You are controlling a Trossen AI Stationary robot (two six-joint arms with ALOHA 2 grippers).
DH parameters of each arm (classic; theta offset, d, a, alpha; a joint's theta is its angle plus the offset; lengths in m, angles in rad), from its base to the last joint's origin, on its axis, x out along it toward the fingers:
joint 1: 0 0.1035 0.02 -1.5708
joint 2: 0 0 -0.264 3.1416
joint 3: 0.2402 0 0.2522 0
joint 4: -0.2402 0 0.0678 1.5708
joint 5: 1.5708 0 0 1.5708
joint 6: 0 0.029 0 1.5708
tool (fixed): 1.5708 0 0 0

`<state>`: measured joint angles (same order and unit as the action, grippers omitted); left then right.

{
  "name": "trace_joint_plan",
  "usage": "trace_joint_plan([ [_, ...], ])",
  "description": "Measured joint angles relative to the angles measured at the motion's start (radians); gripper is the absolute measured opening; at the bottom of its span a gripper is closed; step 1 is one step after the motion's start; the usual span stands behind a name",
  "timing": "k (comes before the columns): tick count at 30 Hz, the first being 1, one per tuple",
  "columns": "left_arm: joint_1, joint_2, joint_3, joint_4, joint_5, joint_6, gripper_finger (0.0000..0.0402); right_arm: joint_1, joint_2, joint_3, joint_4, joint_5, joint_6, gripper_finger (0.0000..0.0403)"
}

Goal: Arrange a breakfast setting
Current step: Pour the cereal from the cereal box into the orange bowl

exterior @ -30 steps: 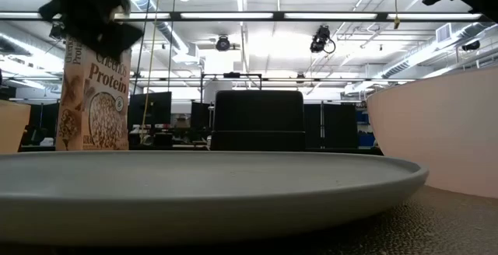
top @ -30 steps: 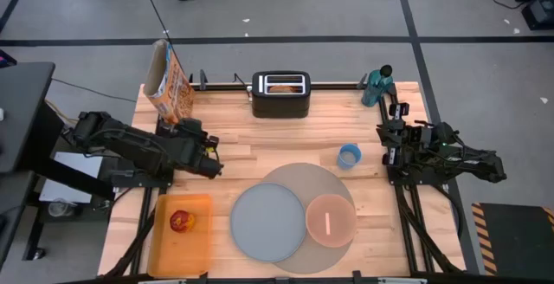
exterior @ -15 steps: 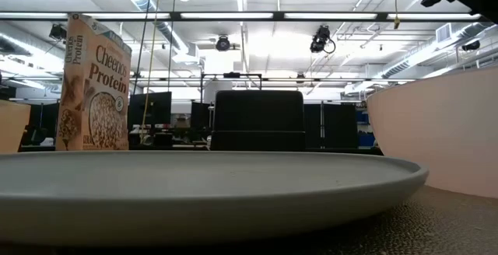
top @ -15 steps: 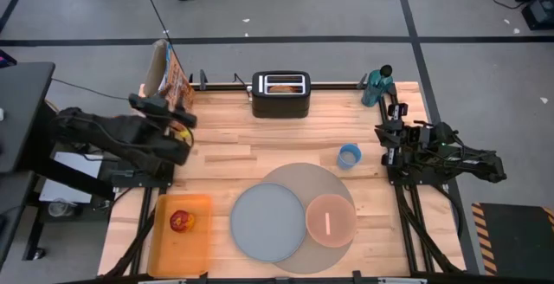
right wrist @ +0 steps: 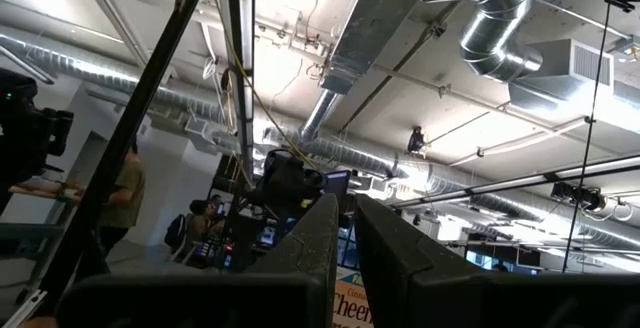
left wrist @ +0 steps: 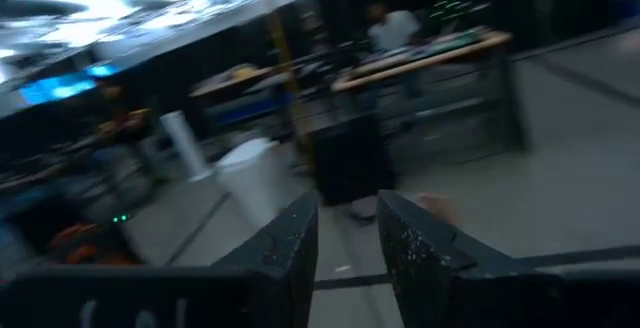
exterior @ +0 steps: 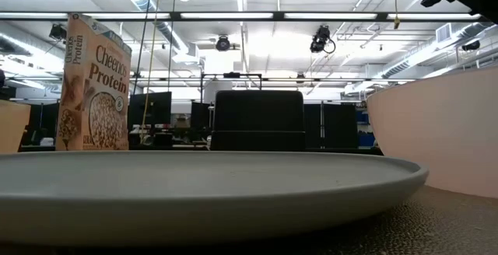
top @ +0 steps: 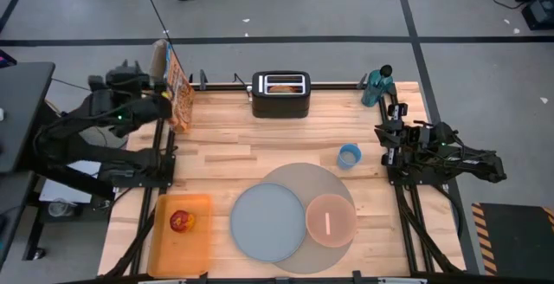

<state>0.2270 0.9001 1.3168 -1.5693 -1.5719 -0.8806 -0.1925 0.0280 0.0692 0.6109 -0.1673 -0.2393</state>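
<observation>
A round grey-tan placemat (top: 322, 180) lies at the table's near middle. A grey plate (top: 267, 222) rests on the placemat's left part and a smaller pink bowl (top: 330, 219) on its right part. Nothing lies in the bowl. A red apple (top: 181, 222) sits on the orange board (top: 195, 245). A toasted bagel half (top: 280, 86) sits in the black toaster's slot. No cereal pieces show. My left gripper (top: 160, 104) is raised beside the cereal box (top: 179, 89) and open by a narrow gap (left wrist: 348, 238). My right gripper (top: 387, 143) is shut and empty at the table's right edge.
The black toaster (top: 280, 95) stands at the far middle. A blue cup (top: 349, 155) stands right of centre, and a teal bottle (top: 376, 85) stands at the far right corner. The cereal box stands upright at the far left corner (exterior: 96, 84). People show in the room beyond.
My left gripper has swung from the table's left middle toward the far left corner, risen above the cereal box's top and turned so that it points past the far edge. The cereal box stays upright in place.
</observation>
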Motion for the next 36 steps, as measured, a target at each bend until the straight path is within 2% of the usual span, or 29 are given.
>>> trace_joint_plan([
  [5,0.163,-0.032,0.006,0.0,0.0,0.019,0.0092,0.0,0.0,0.0,0.0,-0.001,0.0,0.0046],
  [8,0.207,-0.08,0.006,-0.001,0.0,-0.025,0.0078,0.0,0.0,0.0,-0.005,-0.002,0.0,0.0046],
  [11,0.196,-0.131,0.006,-0.001,0.025,-0.029,0.0072,0.0,0.0,0.0,-0.017,-0.002,-0.007,0.0046],
  [15,0.12,-0.185,-0.026,0.004,0.155,-0.033,0.0076,0.0,0.0,0.0,-0.028,-0.002,-0.017,0.0046],
  [17,0.077,-0.203,-0.047,0.006,0.187,-0.047,0.0085,0.0,0.0,0.0,-0.029,-0.002,-0.021,0.0046],
  [23,-0.005,-0.232,-0.064,0.006,0.202,-0.05,0.0142,0.0,0.0,0.0,-0.029,-0.003,-0.019,0.0046],
  [32,-0.029,-0.239,-0.064,0.009,0.308,-0.05,0.0302,0.0,0.0,0.0,-0.032,-0.01,-0.018,0.0046],
  [36,-0.03,-0.239,-0.072,0.034,0.337,-0.037,0.034,0.0,0.0,0.0,-0.033,-0.01,-0.019,0.0046],
])
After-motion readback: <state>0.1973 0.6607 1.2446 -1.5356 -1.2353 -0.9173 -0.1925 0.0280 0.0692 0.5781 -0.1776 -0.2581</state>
